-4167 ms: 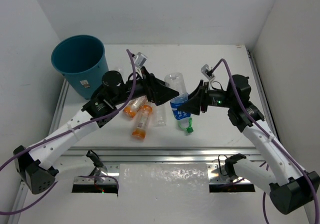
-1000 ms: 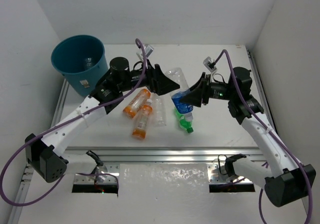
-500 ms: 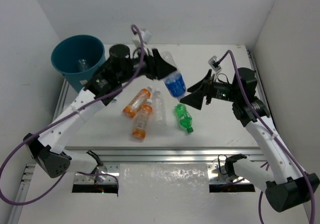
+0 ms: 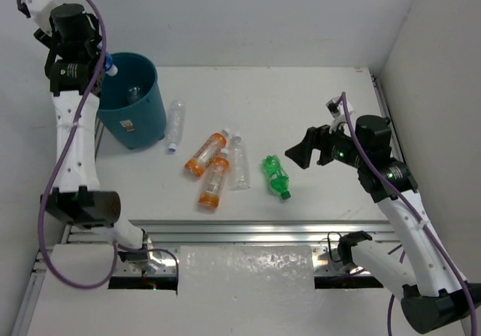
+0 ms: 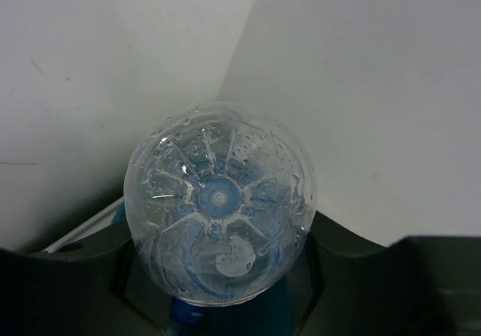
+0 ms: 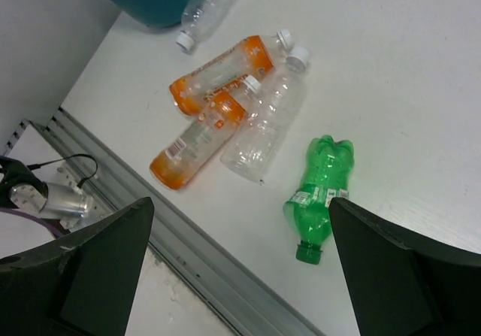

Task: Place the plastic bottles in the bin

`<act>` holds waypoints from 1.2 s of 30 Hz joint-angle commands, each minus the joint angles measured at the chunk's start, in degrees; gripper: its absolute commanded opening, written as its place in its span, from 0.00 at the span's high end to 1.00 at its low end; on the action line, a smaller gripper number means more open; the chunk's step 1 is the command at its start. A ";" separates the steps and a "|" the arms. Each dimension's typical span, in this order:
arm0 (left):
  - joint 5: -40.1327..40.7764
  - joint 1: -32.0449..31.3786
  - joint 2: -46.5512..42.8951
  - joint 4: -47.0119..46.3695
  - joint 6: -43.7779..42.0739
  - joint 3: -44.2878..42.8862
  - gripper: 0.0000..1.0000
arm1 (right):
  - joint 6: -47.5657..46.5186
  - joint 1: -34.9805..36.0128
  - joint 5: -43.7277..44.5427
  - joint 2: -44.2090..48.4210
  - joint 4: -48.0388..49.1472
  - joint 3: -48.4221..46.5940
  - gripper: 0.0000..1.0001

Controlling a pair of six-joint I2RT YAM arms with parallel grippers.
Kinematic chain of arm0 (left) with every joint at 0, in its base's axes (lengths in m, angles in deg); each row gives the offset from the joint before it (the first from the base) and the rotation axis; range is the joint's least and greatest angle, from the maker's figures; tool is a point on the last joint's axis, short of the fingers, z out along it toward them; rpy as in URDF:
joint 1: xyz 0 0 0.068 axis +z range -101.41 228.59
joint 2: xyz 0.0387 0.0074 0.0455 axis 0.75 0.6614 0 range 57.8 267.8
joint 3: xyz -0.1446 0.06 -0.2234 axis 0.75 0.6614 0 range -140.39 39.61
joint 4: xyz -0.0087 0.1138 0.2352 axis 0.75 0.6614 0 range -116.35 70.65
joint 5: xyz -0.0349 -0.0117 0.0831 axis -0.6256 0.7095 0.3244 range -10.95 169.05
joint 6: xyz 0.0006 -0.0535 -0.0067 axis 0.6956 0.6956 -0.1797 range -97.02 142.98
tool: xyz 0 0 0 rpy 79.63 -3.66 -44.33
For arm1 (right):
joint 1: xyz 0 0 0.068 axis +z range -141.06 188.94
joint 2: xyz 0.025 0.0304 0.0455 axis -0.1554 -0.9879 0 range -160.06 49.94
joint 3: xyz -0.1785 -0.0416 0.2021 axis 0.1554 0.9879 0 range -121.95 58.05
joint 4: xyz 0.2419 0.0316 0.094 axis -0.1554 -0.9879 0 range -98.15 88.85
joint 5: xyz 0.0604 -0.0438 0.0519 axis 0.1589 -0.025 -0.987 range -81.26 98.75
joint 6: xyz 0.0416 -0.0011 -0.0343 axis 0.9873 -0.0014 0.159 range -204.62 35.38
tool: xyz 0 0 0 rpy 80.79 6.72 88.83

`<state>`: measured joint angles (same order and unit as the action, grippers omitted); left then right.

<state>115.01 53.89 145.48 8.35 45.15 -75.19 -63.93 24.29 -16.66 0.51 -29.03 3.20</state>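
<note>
My left gripper (image 4: 99,62) is raised over the left rim of the teal bin (image 4: 141,116), shut on a clear bottle with a blue label (image 5: 219,231), whose base faces the wrist camera. One clear bottle (image 4: 134,92) lies inside the bin. Another clear bottle (image 4: 175,123) lies just right of the bin. Two orange bottles (image 4: 205,153) (image 4: 214,182), a clear bottle (image 4: 239,163) and a green bottle (image 4: 275,175) lie mid-table. My right gripper (image 4: 304,149) hangs open and holds nothing, to the right of the green bottle (image 6: 319,186) and above the table.
White walls close in the table on the left, back and right; the left gripper is close to the left wall. An aluminium rail (image 4: 248,231) runs along the table's front edge. Purple cables loop off both arms.
The left arm has swung up and to the left with the blue-label bottle, from mid-table to over the bin's rim. The right gripper has drawn back slightly to the right, still open.
</note>
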 commanded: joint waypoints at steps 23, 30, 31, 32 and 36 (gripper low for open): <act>-27.69 -10.31 -14.45 7.14 -7.15 9.58 0.00 | -2.14 12.41 21.29 -49.95 -9.66 -10.19 0.18; -41.21 -11.10 -25.79 2.22 -5.65 25.58 0.00 | -0.47 14.62 23.65 -53.32 -4.82 -5.53 0.53; -42.54 -11.10 -26.85 1.35 -5.56 27.42 0.00 | -0.56 14.53 23.82 -52.71 -4.38 -5.10 0.58; -44.04 -11.19 -27.82 -0.75 -4.69 29.62 0.00 | -0.91 14.62 23.91 -51.92 -3.86 -4.66 0.64; -60.08 -11.28 -32.73 -9.72 -0.30 45.25 0.00 | -1.52 14.53 22.96 -39.83 0.54 -0.35 0.77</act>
<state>68.90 42.92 114.93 5.88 41.20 -36.52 -64.91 38.81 5.17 -48.16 -32.13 1.34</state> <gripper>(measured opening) 0.995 0.612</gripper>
